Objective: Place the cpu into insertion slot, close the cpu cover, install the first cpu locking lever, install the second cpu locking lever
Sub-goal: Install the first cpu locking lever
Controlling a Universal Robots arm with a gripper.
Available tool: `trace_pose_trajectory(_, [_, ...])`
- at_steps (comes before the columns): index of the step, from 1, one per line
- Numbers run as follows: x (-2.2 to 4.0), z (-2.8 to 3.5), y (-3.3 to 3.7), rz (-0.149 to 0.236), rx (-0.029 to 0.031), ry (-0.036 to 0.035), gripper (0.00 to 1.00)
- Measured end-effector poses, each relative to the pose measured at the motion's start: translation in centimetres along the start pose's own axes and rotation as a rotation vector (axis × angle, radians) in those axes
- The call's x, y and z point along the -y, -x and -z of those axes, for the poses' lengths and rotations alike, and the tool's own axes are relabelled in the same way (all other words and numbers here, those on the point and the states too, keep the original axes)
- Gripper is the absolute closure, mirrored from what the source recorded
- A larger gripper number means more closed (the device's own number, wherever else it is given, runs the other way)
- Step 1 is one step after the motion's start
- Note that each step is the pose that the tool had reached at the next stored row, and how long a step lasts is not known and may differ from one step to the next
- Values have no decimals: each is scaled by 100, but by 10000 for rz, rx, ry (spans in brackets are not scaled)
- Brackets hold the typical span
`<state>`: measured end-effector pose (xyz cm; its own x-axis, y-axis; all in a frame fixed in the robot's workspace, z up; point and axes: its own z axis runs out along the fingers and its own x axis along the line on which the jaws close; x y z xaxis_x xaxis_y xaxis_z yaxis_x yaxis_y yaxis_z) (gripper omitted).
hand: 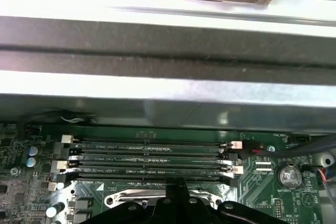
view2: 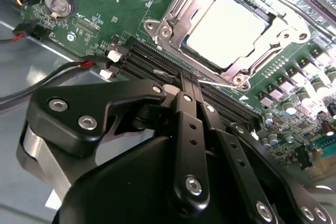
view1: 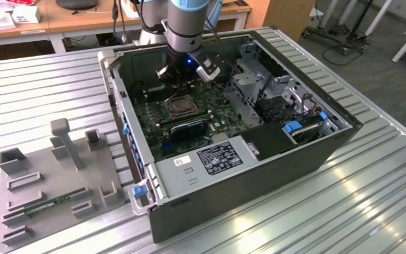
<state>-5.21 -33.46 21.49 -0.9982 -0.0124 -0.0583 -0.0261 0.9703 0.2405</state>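
The cpu sits in the insertion slot with the cpu cover seemingly down over it, though I cannot tell whether it is latched; the empty gripper, fingers pressed together, hangs just beside the slot

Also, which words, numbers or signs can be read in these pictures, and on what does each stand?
Nothing can be quoted with certainty.
Black label on the metal box inside the computer case: print too small.
White lettering on the motherboard beside the memory slots: too blurred.
Coin battery: marks unreadable.
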Motion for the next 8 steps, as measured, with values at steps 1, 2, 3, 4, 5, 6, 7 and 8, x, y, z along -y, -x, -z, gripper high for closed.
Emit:
trace_pose_trajectory(1, [-3, 12, 1, 0, 0, 0, 89])
trace_pose_trajectory(2, [-6, 24, 1, 0, 0, 1, 89])
trace_pose_trajectory(3, [-8, 31, 2, 0, 0, 0, 89])
trace_pose_trajectory(4, [-8, 31, 2, 0, 1, 2, 89])
trace_pose_trajectory(5, [-8, 31, 2, 0, 2, 4, 89])
trace_pose_trajectory(6, [-8, 32, 2, 1, 2, 3, 89])
trace_pose_trajectory(7, [-8, 34, 2, 0, 0, 1, 89])
trace_pose_trajectory(8, [-9, 35, -4, 0, 0, 0, 89])
